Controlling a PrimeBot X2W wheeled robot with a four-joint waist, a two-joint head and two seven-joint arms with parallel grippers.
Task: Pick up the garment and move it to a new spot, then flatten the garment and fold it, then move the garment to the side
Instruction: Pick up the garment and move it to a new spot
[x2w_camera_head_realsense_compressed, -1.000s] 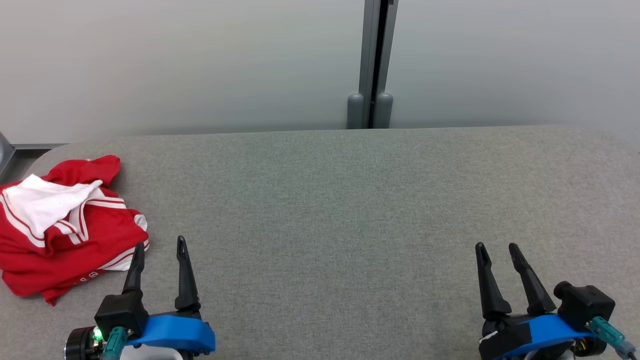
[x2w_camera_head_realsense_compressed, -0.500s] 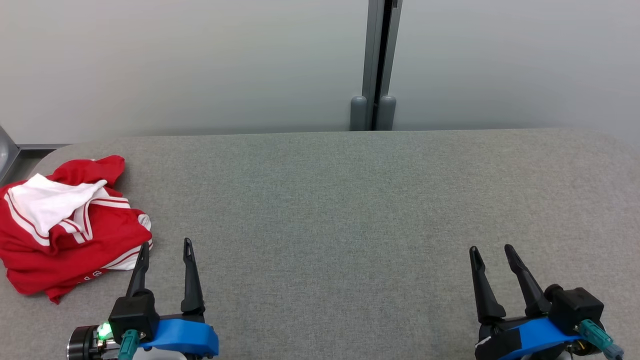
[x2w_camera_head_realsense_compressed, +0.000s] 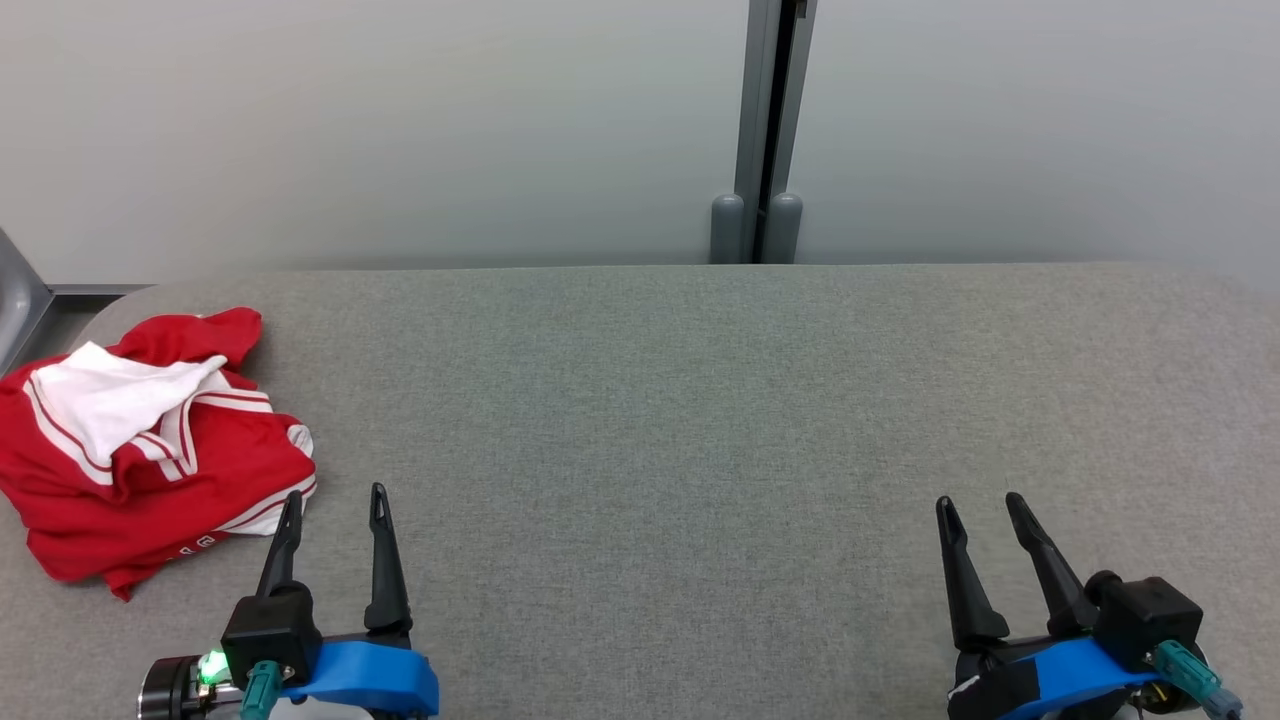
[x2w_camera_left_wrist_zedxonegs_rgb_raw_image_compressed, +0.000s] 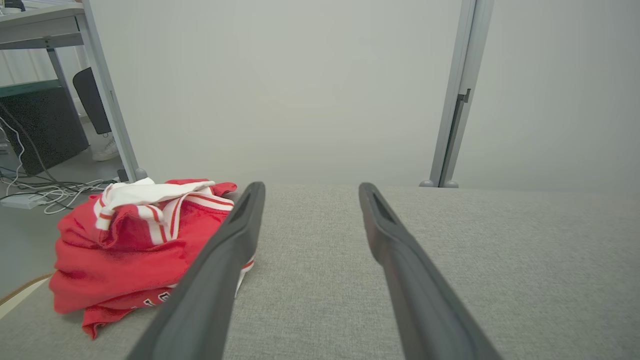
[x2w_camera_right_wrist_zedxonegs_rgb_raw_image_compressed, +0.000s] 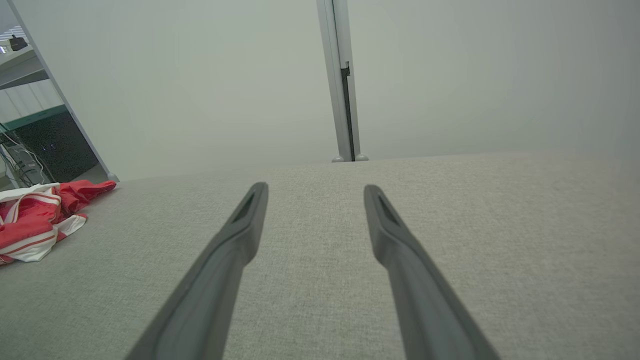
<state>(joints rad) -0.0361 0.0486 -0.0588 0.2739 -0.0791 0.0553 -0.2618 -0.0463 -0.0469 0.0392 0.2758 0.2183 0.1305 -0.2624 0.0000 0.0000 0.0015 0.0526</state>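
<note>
**Garment (x2w_camera_head_realsense_compressed: 150, 460) waits in a heap at the table's left end while our view turns toward it**

Over the last second the whole head view has slid a little to the right. The grey post (x2w_camera_head_realsense_compressed: 770, 130) behind the table and the red-and-white heap have shifted together, so we read this as our camera turning slightly left. Nothing on the table (x2w_camera_head_realsense_compressed: 700, 400) has moved. The garment lies as it did, crumpled near the far-left corner with its white lining showing on top.

Our left gripper (x2w_camera_head_realsense_compressed: 335, 492) has its fingers spread apart and holds nothing. Its outer finger overlaps the garment's near hem in the head view, but in the left wrist view we cannot tell whether it touches the cloth. Our right gripper (x2w_camera_head_realsense_compressed: 977, 498) is likewise spread and empty, over bare fabric well apart from the heap.

We judge that the task has barely begun: no pickup yet, nothing flattened or folded. The turn looks like a first move of lining up on the heap. The left arm is the natural one to reach in, and the broad bare middle of the table offers the new spot.
</note>
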